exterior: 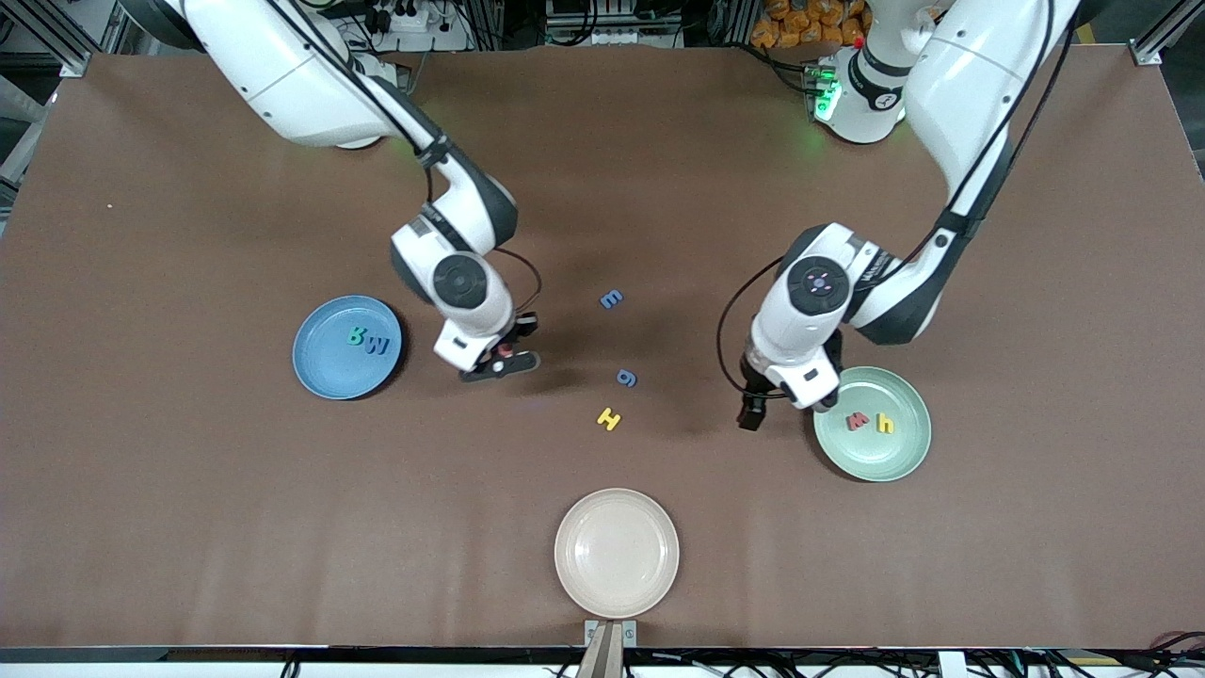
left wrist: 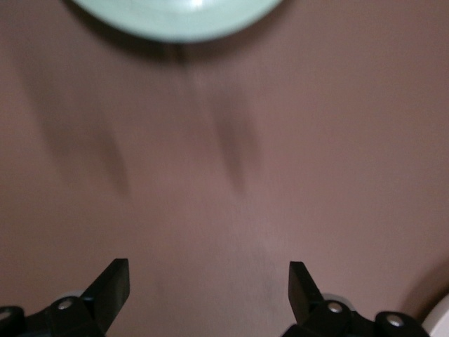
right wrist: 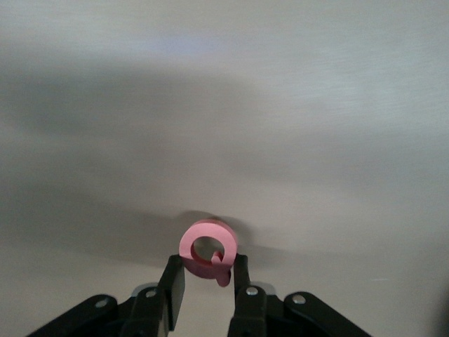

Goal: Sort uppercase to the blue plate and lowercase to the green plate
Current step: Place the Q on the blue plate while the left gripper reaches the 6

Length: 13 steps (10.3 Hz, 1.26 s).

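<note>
My right gripper (exterior: 508, 345) is shut on the red round uppercase letter (right wrist: 208, 247), over bare table beside the blue plate (exterior: 329, 374). That plate holds a green B (exterior: 356, 335) and a blue W (exterior: 377, 346). The yellow H (exterior: 609, 418) lies loose mid-table, just nearer the front camera than the blue g (exterior: 627, 379). The blue m-like letter (exterior: 611, 299) lies farther back. The green plate (exterior: 875, 461) holds a red w (exterior: 857, 421) and a yellow h (exterior: 885, 425). My left gripper (exterior: 753, 414) hangs open and empty beside the green plate (left wrist: 175, 17).
A cream plate (exterior: 617, 553) sits near the table's front edge, nearer the front camera than the loose letters. The brown table mat (exterior: 188, 490) stretches wide around the plates. Cables and equipment line the edge by the robots' bases.
</note>
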{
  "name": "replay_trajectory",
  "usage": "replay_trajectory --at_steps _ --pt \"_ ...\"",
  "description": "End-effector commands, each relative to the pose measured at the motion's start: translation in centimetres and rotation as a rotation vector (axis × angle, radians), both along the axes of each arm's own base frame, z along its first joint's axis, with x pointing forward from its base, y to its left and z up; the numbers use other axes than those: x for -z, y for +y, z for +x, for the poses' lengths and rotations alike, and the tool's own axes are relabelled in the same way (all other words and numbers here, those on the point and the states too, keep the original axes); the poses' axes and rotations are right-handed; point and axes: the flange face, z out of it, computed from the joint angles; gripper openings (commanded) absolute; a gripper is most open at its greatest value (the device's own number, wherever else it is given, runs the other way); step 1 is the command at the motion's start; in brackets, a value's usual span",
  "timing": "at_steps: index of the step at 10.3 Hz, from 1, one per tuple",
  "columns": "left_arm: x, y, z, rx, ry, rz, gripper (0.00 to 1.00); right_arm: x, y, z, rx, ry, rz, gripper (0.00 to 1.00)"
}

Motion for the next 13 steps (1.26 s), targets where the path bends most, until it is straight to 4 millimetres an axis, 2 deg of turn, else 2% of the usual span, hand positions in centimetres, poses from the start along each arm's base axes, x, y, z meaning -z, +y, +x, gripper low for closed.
replay_trajectory --at_steps 1,3,5,7,10,12,13 --pt "0.1 -4.8 1.0 0.001 0.059 -0.04 1.0 -2.4 -4.2 0.5 -0.049 0.069 -0.037 0.24" --pt "0.9 -8.7 -0.6 0.033 0.084 -0.074 1.0 -4.1 -8.4 1.4 -0.111 0.13 -0.072 0.24" --pt "2.9 -10.5 -1.4 0.097 0.147 -0.137 1.0 -4.8 -11.2 1.1 -0.144 0.211 -0.101 0.24" --pt "3.9 -11.4 -2.2 0.174 0.186 -0.195 1.0 -3.6 -14.8 0.8 -0.186 0.267 -0.106 0.24" --pt "5.6 -12.2 -2.9 0.277 0.174 -0.205 1.0 -2.6 -20.7 2.0 -0.345 0.293 -0.068 0.26" --pt "6.3 -12.9 -3.7 0.309 0.19 -0.213 1.0 -2.1 -23.1 2.7 -0.41 0.284 -0.049 0.26" --pt "6.4 -12.9 -3.8 0.308 0.193 -0.213 1.0 -1.6 -23.5 2.9 -0.425 0.282 -0.046 0.29"
